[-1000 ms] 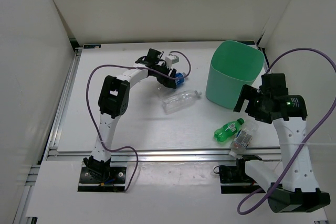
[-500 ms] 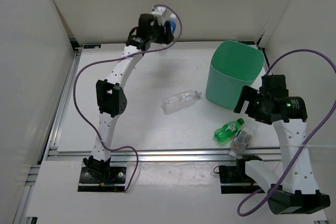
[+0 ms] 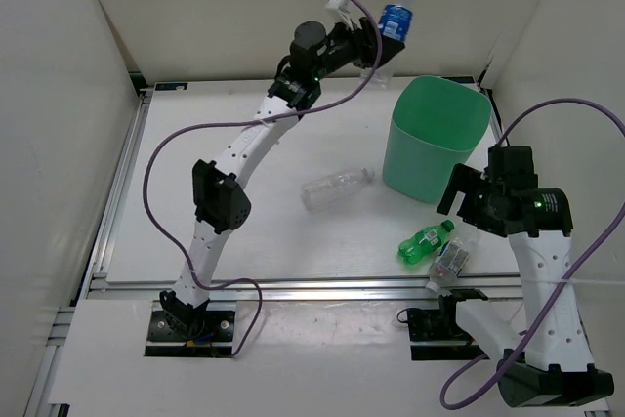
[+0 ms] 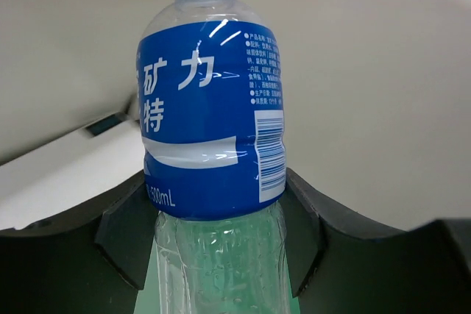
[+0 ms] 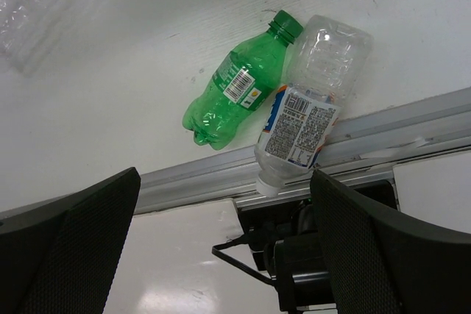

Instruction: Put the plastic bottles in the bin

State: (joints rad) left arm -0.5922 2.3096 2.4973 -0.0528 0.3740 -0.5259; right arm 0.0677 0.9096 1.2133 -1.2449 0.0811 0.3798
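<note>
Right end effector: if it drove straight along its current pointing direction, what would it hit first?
The right end effector would probably meet the green bottle or the white-blue-labelled clear bottle beside it; both lie on the table ahead, between its open fingers. Which comes first is unclear.

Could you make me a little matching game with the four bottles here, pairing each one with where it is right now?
Things:
1. clear plastic bottle with blue label
2. plain clear plastic bottle
3. green plastic bottle
4. clear plastic bottle with white-blue label

Places:
A. lying across the near metal rail
B. held upright in the left end effector, raised near the mint-green plastic bin
C. lying alone, left of the bin in the top view
D. wholly on the white tabletop, beside another bottle

Pairs: 1-B, 2-C, 3-D, 4-A
</note>
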